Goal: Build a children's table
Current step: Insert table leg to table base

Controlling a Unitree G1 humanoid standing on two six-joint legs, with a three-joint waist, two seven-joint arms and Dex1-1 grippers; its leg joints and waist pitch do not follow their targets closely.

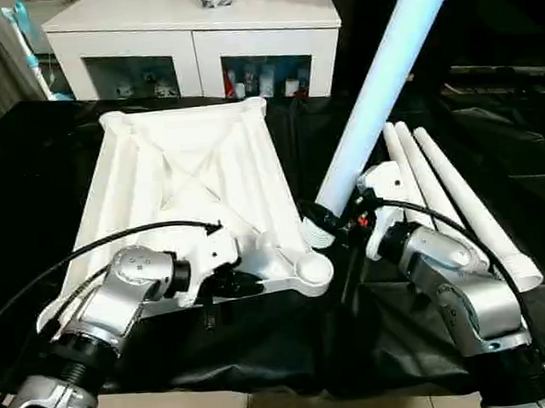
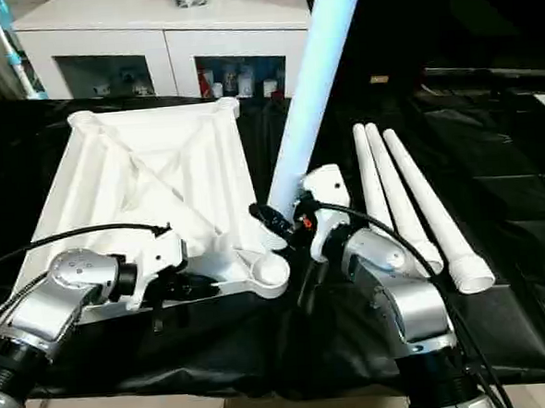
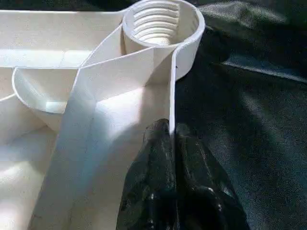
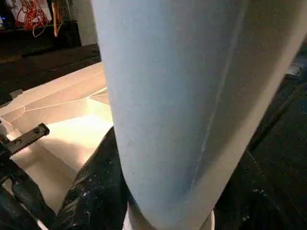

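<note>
Left arm reaches in low from the near-left, forearm angled toward the tabletop. Left gripper is pinched shut on the thin side wall of the top's near edge, beside the near-right corner socket. Tabletop lies underside-up on the black cloth, ribs showing, near edge close to the cloth's front edge.

Right arm comes in from the near-right, wrist bent inward. Right gripper is clamped around the lower end of one leg, which tilts up and away to the right, its threaded end just beside that socket, not inserted.

Three spare legs lie side by side right of the right arm, open cloth beyond. White cabinet stands behind the table.
</note>
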